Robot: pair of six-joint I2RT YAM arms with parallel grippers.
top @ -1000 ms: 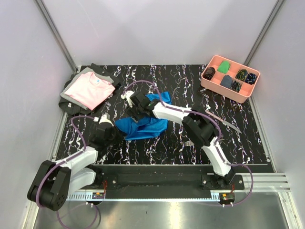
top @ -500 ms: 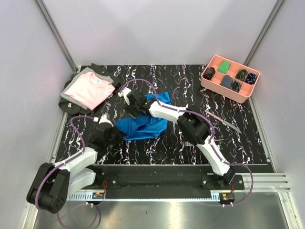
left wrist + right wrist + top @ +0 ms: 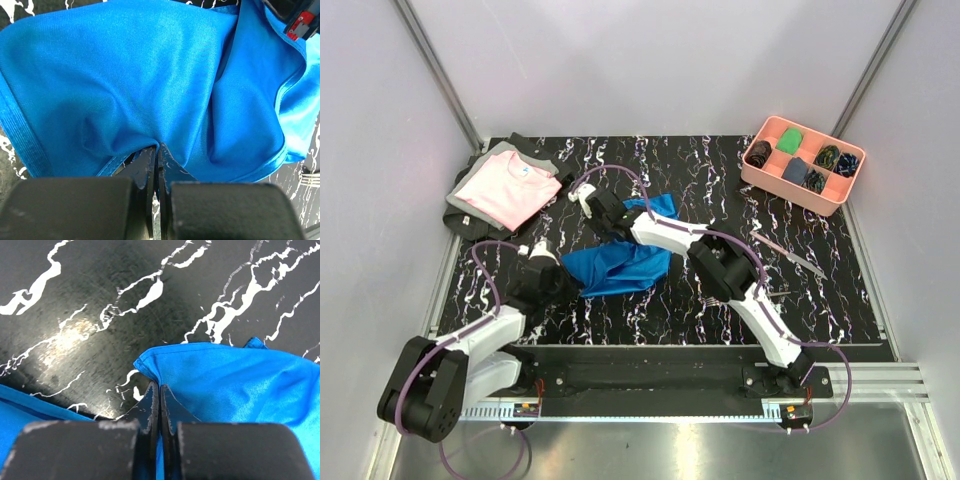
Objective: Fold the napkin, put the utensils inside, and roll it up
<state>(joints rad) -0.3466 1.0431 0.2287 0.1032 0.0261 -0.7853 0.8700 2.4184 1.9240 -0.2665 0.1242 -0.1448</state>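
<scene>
The blue satin napkin (image 3: 620, 265) lies crumpled mid-table, one flap (image 3: 658, 206) reaching toward the back. My left gripper (image 3: 563, 281) is shut on the napkin's near-left edge; in the left wrist view the cloth (image 3: 150, 80) bunches at the closed tips (image 3: 159, 149). My right gripper (image 3: 603, 209) is shut on a hemmed corner of the napkin (image 3: 225, 380) at its far side, jaws (image 3: 159, 389) pressed together over the fabric. A silver fork (image 3: 745, 296) lies right of the napkin, partly under the right arm. A second slender utensil (image 3: 788, 254) lies farther right.
A folded pink shirt (image 3: 508, 190) on dark cloth sits at the back left. A pink compartment tray (image 3: 765, 178) with small cloth bundles stands at the back right. Grey walls enclose the black marbled table (image 3: 650, 315).
The right gripper has closed on the napkin's far corner after reaching slightly farther back. The left gripper has stayed shut on the cloth, unmoved.
</scene>
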